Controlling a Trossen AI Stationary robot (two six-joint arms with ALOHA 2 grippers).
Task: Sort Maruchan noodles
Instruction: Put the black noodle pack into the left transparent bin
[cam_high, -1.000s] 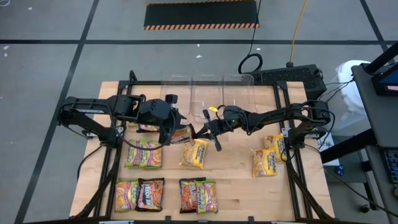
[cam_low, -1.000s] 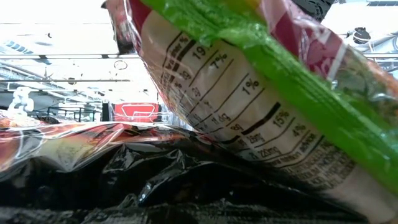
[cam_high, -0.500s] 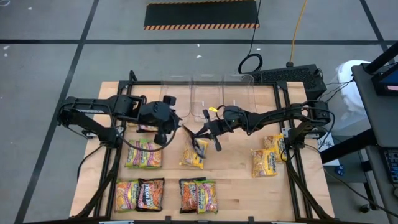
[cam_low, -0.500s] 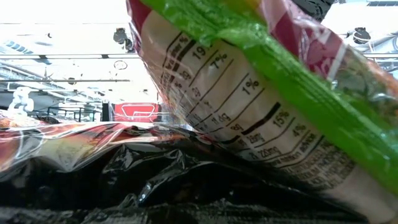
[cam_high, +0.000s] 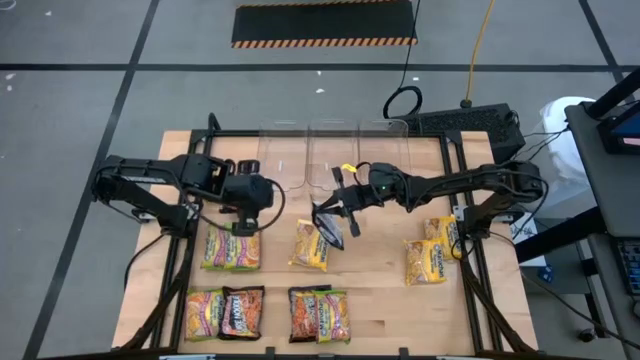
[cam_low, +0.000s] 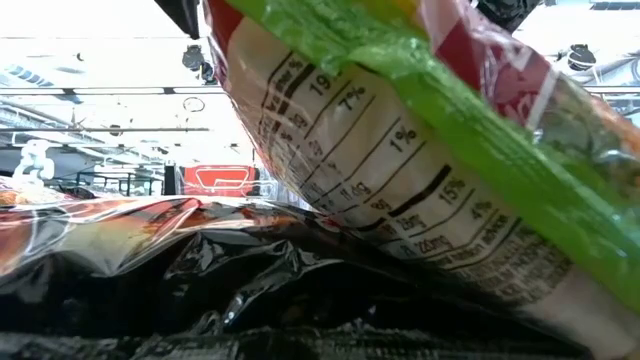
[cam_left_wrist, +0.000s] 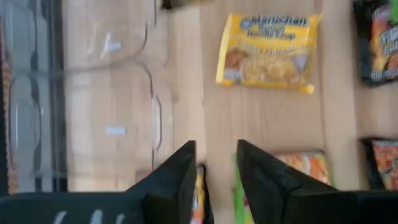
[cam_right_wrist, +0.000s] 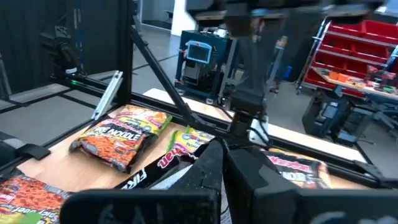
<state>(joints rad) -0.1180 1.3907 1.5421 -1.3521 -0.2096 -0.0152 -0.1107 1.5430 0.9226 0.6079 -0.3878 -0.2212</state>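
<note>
Wooden desk: pale plank top carrying every packet but the one in the right gripper; landmark is the row of clear plastic bins along its far edge.
Left gripper: near the bins' left end, hovering above the desk, jaws spread and holding nothing.
Lime-green and pink crinkly noodle packets: lying flat just below the left gripper, farther from the bins.
Front row: orange, black and green packets side by side at the desk edge farthest from the bins.
Yellow rectangular Maruchan packet: flat on the desk, in front of the middle bin.
Right gripper: just in front of the middle bin, jaws pressed together, pinching a black packet that hangs over the yellow one.
Yellow-orange packets: two on the desk, in front of and right of the bins' right end.
</note>
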